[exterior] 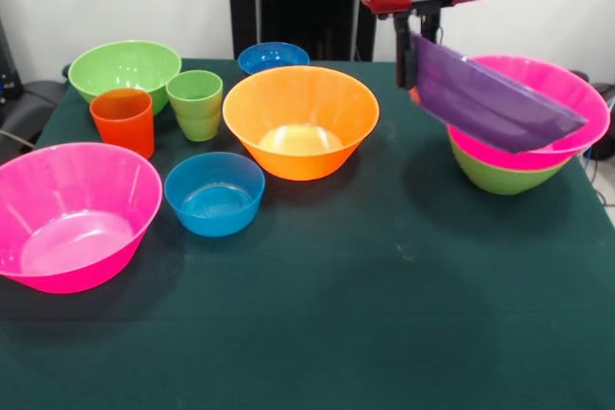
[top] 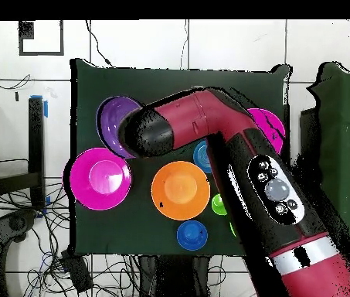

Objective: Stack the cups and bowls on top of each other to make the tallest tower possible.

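The gripper [exterior: 415, 57] is clamped on the rim of the shallow purple bowl [exterior: 490, 98] and carries it tilted, high edge at the fingers, low edge toward 4 o'clock; in the front view the bowl hangs in front of the tower [exterior: 524, 156], which so far consists of a pink bowl [exterior: 567, 84] nested in a green bowl [exterior: 500, 178] at 3 o'clock on the table [exterior: 384, 314]. Whether the low edge touches the pink rim cannot be told from these views.

Remaining parts, front view, all loose and upright: the big orange bowl [exterior: 301, 120] at centre; a small blue bowl [exterior: 214, 193] at its 8 o'clock; a second small blue bowl [exterior: 274, 56] at its 11 o'clock; the light green cup [exterior: 196, 103] and orange-red cup [exterior: 123, 120] side by side at 9 o'clock; a green bowl [exterior: 125, 71] behind them; a big pink bowl [exterior: 72, 213] at far 8 o'clock.

Step in hand, as judged: seat the purple bowl in the tower. Recommended procedure: centre the bowl over the pink opening; level it as far as the wrist allows; lower until the underside is supported; only then release, since a tilted drop may leave it cocked against the rim. Withdraw straight up to avoid dragging the rim; the overhead view, where the arm [top: 239, 166] covers much of the table, offers little confirmation.
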Action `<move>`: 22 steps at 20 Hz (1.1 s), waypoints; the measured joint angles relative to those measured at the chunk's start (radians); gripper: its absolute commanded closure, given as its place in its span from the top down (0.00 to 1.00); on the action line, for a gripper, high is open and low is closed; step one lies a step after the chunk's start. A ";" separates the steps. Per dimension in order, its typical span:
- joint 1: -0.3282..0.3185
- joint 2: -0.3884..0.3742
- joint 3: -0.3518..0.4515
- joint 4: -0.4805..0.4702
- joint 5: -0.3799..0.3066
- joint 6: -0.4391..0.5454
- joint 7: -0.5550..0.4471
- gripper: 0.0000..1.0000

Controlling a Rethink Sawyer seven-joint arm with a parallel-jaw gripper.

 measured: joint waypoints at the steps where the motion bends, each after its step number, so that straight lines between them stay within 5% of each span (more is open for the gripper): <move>1: -0.002 0.003 0.001 0.000 0.018 0.006 0.000 0.00; 8: -0.009 0.032 0.004 0.006 0.167 0.053 0.000 0.00; 22: -0.016 0.085 0.013 0.093 0.278 0.053 0.000 0.00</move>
